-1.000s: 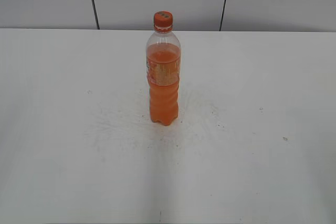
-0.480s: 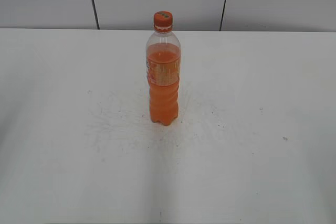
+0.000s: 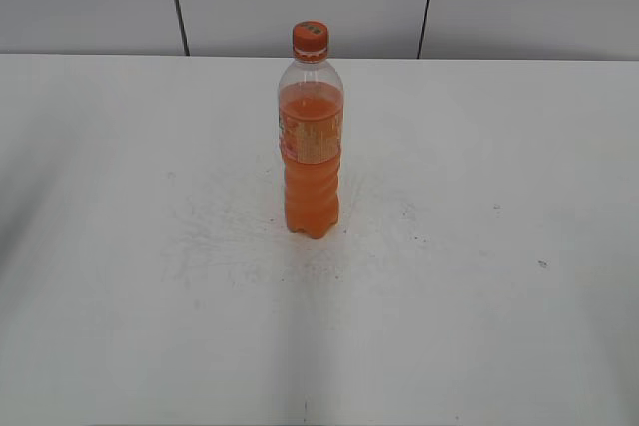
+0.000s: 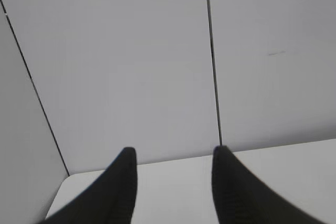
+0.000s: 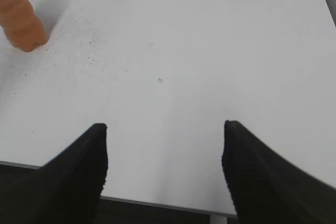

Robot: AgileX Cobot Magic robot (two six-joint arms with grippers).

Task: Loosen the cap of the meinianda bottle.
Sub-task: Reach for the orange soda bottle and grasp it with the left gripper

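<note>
The meinianda bottle (image 3: 312,152) stands upright at the middle of the white table (image 3: 479,246), with orange liquid, an orange-yellow label band and a ribbed lower body. Its orange cap (image 3: 311,38) with a small greenish mark sits on top. No gripper shows in the exterior view. My left gripper (image 4: 173,153) is open and empty, facing the wall panels at the table's far edge. My right gripper (image 5: 164,127) is open and empty over the table's near edge. The bottle's base (image 5: 20,22) shows at the top left of the right wrist view, far from the jaws.
Grey wall panels with dark seams (image 3: 427,2) stand behind the table. The tabletop has small dark specks and scuffs around the bottle (image 3: 230,236). The table's near edge (image 5: 157,203) shows in the right wrist view, with dark space below it.
The bottle has not moved. A faint shadow on the left part of the table has shifted slightly.
</note>
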